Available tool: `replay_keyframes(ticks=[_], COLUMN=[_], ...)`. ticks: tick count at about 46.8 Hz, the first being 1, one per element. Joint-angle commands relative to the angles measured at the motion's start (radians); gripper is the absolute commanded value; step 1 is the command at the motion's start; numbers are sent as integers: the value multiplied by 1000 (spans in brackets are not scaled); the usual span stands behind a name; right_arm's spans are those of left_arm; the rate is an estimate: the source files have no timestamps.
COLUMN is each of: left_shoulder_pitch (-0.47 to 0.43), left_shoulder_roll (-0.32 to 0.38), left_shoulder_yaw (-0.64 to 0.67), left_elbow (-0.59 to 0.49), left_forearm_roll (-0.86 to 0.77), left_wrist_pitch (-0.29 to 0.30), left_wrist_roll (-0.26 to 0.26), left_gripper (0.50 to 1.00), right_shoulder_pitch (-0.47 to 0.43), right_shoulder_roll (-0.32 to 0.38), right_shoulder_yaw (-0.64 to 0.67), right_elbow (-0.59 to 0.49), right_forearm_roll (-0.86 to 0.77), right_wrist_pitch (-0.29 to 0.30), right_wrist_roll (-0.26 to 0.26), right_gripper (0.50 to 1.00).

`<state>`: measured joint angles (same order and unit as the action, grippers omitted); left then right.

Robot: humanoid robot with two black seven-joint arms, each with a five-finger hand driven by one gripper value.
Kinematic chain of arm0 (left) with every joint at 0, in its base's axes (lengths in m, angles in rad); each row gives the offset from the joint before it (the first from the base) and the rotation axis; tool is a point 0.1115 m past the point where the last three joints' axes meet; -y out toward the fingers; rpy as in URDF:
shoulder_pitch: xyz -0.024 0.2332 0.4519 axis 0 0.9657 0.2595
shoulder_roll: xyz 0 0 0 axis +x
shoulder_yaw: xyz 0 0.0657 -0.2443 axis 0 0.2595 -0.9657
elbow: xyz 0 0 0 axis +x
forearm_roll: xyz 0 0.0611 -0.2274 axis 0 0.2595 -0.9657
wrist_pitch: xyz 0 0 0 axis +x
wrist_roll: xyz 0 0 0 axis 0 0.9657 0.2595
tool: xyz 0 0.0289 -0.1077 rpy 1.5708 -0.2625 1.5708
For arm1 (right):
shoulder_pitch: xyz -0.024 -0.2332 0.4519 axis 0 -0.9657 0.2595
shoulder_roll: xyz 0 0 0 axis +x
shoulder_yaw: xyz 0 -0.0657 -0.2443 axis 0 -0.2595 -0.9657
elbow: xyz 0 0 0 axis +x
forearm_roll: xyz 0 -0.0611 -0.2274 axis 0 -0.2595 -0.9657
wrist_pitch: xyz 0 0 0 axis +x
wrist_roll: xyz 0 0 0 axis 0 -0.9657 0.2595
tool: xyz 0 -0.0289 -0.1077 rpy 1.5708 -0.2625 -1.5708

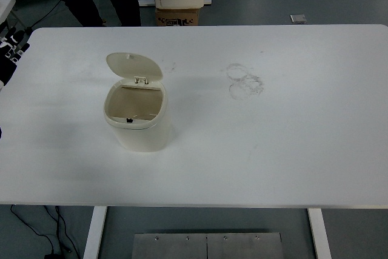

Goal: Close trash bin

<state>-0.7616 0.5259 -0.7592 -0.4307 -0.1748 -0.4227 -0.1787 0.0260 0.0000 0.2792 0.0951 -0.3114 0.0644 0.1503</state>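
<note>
Neither hand visible, one trash bin (137, 119), lid (133, 66) open

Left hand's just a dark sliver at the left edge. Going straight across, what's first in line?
Likely the trash bin, low on its side; the left hand shows too little to be sure.

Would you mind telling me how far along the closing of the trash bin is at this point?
Nothing looks done yet: the cream trash bin stands on the white table with its lid tipped up and back on the rear hinge, the inside exposed. Nothing is in hand, as neither robot hand is in view. Swinging the lid down onto the rim is all still left.
</note>
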Motion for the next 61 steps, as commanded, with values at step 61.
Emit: replay_keyframes(ticks=[61], left_shoulder_pitch=[-567], left_shoulder_roll=[217], left_shoulder_yaw=[886], left_elbow=[-439], left_forearm_roll=[29], left_wrist_pitch=[71], left_wrist_roll=[7], left_gripper=[1000], right_shoulder_pitch=[0], right_shoulder_roll=[0], right_shoulder_yaw=[0], right_elbow=[0], right_forearm_roll=[0], right_wrist_pitch=[0], right_wrist_roll=[0], right_gripper=[991])
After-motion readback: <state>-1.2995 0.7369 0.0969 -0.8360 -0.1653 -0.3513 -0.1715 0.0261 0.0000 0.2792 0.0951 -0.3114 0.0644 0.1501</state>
